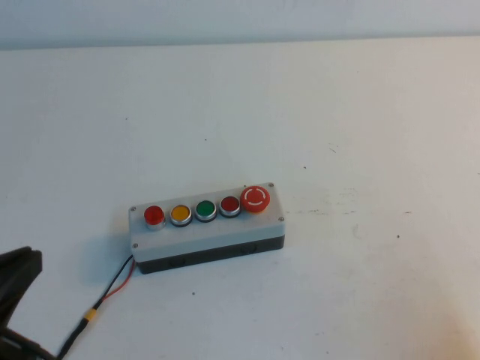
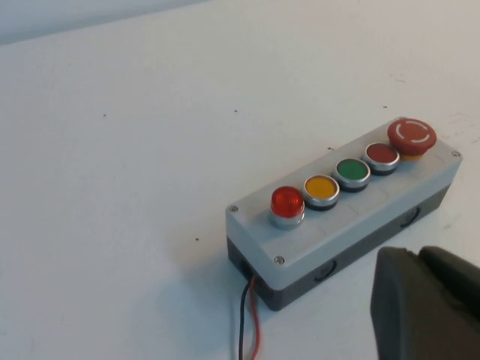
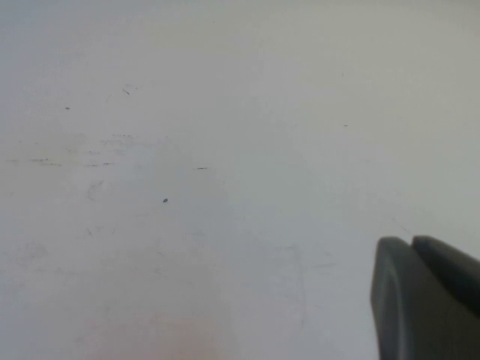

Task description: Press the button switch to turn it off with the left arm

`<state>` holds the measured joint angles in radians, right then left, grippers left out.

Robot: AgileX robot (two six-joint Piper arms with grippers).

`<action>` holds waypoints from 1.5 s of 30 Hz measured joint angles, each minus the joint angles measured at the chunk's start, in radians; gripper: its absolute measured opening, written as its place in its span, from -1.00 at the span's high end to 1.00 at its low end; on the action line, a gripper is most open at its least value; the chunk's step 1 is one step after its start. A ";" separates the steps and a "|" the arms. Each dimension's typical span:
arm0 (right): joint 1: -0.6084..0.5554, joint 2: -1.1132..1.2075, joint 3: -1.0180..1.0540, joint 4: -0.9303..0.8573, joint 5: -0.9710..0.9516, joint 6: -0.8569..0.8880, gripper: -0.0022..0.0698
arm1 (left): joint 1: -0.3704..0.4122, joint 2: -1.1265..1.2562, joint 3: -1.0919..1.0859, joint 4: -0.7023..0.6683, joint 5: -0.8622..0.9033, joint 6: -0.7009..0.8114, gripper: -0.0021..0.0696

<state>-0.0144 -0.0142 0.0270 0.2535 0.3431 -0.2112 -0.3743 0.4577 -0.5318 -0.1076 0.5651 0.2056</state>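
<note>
A white table (image 1: pixel 360 112) with scattered dark specks and faint scuff marks is seen in all views. A grey box (image 1: pixel 206 232) with a dark base is laid directly on it, near the middle, its long side slightly angled. A black and a red wire (image 1: pixel 118 279) are led from the box's left end across the table surface toward the near left corner, joined by a yellow connector (image 1: pixel 90 316).

White table (image 1: pixel 360 112) (scuffed), pale wall (image 1: pixel 225 19)
</note>
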 joint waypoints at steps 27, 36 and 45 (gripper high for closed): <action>0.000 0.000 0.000 0.000 0.000 0.000 0.98 | 0.193 -0.469 0.514 0.140 -0.683 -0.073 0.95; 0.000 0.000 0.000 0.000 0.000 0.000 0.98 | 0.222 -0.469 0.558 0.138 -0.427 -0.173 0.95; 0.000 0.000 0.000 0.000 0.000 0.000 0.98 | 0.222 -0.469 0.558 0.137 -0.181 -0.176 0.95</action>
<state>-0.0144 -0.0142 0.0270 0.2535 0.3431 -0.2112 -0.1525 -0.0108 0.0261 0.0291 0.3840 0.0294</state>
